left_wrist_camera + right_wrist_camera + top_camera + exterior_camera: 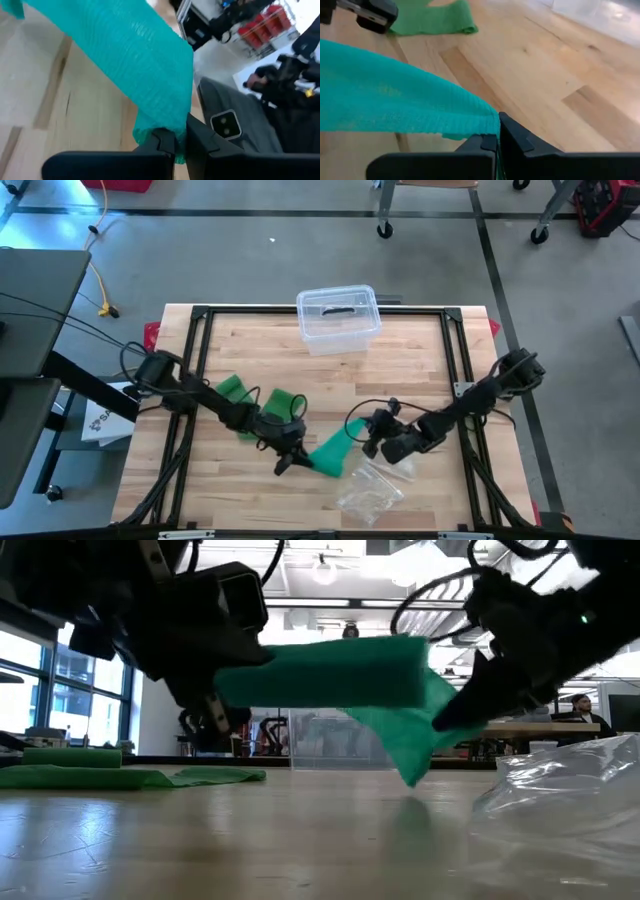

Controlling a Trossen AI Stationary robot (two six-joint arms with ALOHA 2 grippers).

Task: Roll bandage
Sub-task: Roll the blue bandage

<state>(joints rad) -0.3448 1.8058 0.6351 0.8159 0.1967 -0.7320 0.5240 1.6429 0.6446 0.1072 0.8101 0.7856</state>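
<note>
We see the green bandage [333, 452] stretched above the table [420, 370] between our two grippers (no writing on it is readable). Our left gripper [290, 460] pinches one end and our right gripper [368, 442] pinches the other. Loose bandage strips [240, 392] lie behind, a plastic bag [372, 488] nearby, a clear container [338, 318] farther back.

2 dark, jointed arms — black looping cables, blocky matte-black claw [175, 145] fingers

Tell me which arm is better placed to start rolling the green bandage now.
Probably the left: its end effector pinches one end of the green bandage, lifted off the table. The right end effector can hold the other end taut.
</note>
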